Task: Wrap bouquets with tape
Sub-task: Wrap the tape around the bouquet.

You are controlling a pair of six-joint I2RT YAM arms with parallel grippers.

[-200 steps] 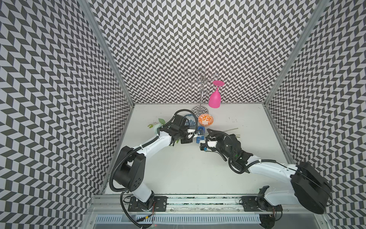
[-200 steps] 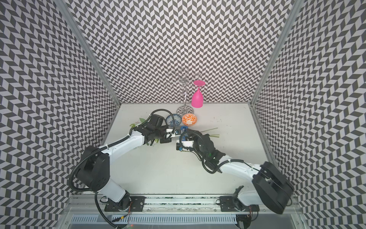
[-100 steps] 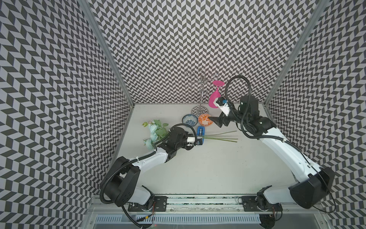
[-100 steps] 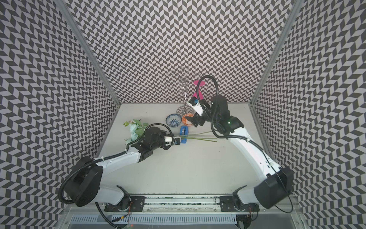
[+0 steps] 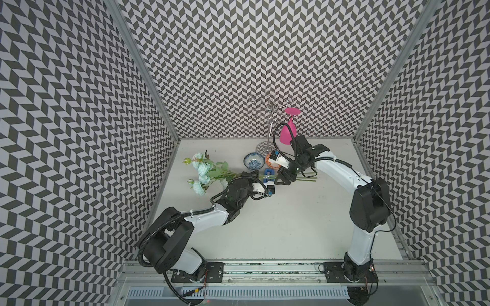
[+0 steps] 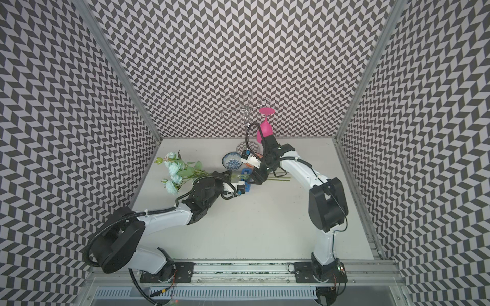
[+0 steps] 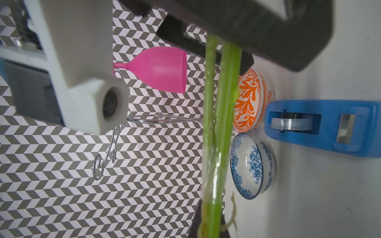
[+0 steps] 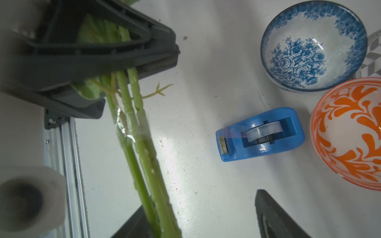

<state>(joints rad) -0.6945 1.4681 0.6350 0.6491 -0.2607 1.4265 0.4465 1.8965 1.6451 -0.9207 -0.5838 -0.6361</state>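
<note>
Left gripper (image 8: 165,59): clamped tight on the stems (image 8: 142,156) of the bouquet (image 5: 204,172), just left of the tape dispenser (image 8: 259,134), on its near side.
Right gripper (image 5: 282,181): jaws wide apart. The stems pass between the fingers (image 8: 274,216), close to one of them and not clamped. It sits just right of the tape dispenser, on its near side.
Bouquet: held by the left gripper. The pale blue blooms and green leaves lie well left of the tape dispenser. The stems run rightward past its near side without touching it, and their ends show beyond the right gripper.
Wrap (image 8: 127,134): a band of clear film around the stems, between the two grippers, about level with the tape dispenser.
Tape dispenser: blue, flat on the white table (image 5: 278,225). The clear roll (image 8: 263,130) sits in it with a strip drawn to the cutter, and the cutter end faces the stems.
Blue bowl (image 8: 313,45): upright, just beyond the tape dispenser.
Orange bowl (image 8: 350,134): just beyond the tape dispenser, beside the blue bowl. Whether the two bowls touch cannot be told.
Pink goblet (image 5: 287,131): farther behind the tape dispenser, hanging upside down from the wire rack (image 5: 270,111).
Wire rack: farthest behind the tape dispenser, at the back wall.
</note>
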